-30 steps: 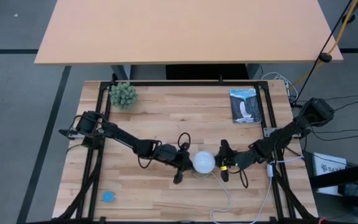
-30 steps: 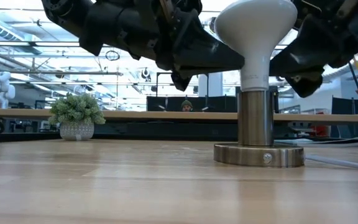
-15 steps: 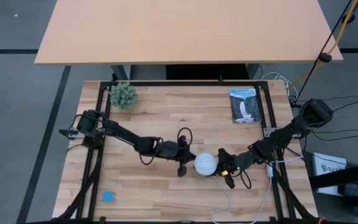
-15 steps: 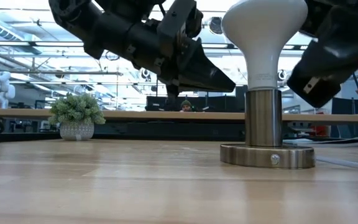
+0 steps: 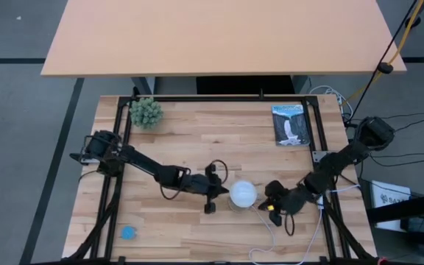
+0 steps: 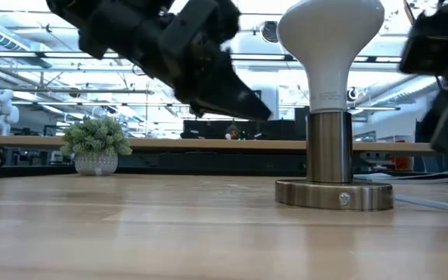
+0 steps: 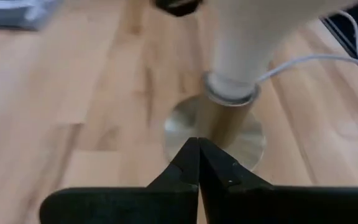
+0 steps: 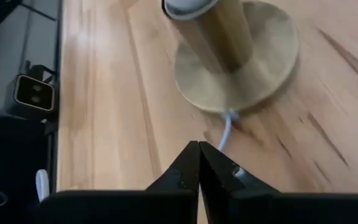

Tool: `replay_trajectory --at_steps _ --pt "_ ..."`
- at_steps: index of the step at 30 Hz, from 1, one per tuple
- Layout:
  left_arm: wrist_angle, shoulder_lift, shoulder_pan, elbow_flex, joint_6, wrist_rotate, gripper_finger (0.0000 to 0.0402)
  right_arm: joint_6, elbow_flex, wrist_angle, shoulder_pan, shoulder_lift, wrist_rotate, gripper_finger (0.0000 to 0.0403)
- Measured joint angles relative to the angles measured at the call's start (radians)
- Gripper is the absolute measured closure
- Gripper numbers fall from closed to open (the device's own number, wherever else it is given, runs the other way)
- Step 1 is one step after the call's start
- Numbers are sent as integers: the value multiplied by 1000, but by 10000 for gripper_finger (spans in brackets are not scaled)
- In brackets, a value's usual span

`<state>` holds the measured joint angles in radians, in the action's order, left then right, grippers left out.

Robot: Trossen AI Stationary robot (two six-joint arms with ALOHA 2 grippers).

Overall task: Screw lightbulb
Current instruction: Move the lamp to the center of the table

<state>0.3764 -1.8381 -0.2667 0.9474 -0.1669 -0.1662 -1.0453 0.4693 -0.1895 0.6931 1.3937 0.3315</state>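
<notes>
The white lightbulb (image 5: 242,193) stands upright with its screw base in a brass socket column (image 6: 330,152), which stands on a round base disc (image 6: 334,194) on the wooden table. My left gripper (image 5: 223,191) is shut and empty, just to the table's left of the bulb, and points at the socket (image 7: 229,112). My right gripper (image 5: 267,199) is shut and empty, to the right of the bulb and slightly nearer the near edge. It faces the base disc (image 8: 241,62). Neither gripper touches the bulb.
A white cord (image 8: 227,127) runs from the base disc toward the table's near edge. A small potted plant (image 5: 146,112) stands at the far left, a book (image 5: 291,125) lies at the far right, and a small blue object (image 5: 128,232) lies near the near-left corner.
Both grippers have drawn back from the bulb's globe: my left toward the table's left edge, my right toward the right and near edges. The bulb stays upright in the socket. The stand has shifted slightly toward the right.
</notes>
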Motion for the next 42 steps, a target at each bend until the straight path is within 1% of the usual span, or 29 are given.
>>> replay_trajectory --at_steps 2,4,7,9,11,14,18,21,23,25,28,32,34,36,38,42 --pt "27 43 10 -55 -2 -9 402 -52 34 69 61 0 78 403" --pt "72 100 20 -143 -19 -11 402 -99 79 155 124 0 163 403" --pt "214 196 29 -299 -70 -11 402 -154 167 288 201 32 284 403" --pt "310 254 29 -394 -100 -11 402 -166 233 337 227 89 328 403" --pt "382 303 25 -483 -123 -11 402 -165 282 351 233 173 346 403" --pt "484 356 11 -566 -139 -11 402 -150 343 339 217 322 375 403" --pt "521 396 -3 -609 -129 -46 402 -195 405 330 173 469 453 403" --pt "523 413 -3 -620 -97 -59 402 -181 435 327 125 521 425 403" --pt "525 414 2 -619 -78 -60 402 -164 445 323 91 531 393 403" --pt "546 414 9 -619 -63 -60 402 -127 447 315 56 533 392 403" --pt "554 414 17 -618 -60 -61 402 -16 447 310 -18 537 420 403" --pt "566 414 17 -618 -59 -61 402 173 443 307 -154 538 446 403" --pt "566 414 17 -618 -59 -61 402 271 437 277 -226 538 447 403" --pt "567 414 17 -618 -59 -61 402 352 435 232 -288 539 427 403" --pt "561 414 14 -618 -60 -61 402 418 435 170 -326 539 378 403" --pt "550 414 5 -618 -59 -60 402 491 434 94 -332 536 317 403"
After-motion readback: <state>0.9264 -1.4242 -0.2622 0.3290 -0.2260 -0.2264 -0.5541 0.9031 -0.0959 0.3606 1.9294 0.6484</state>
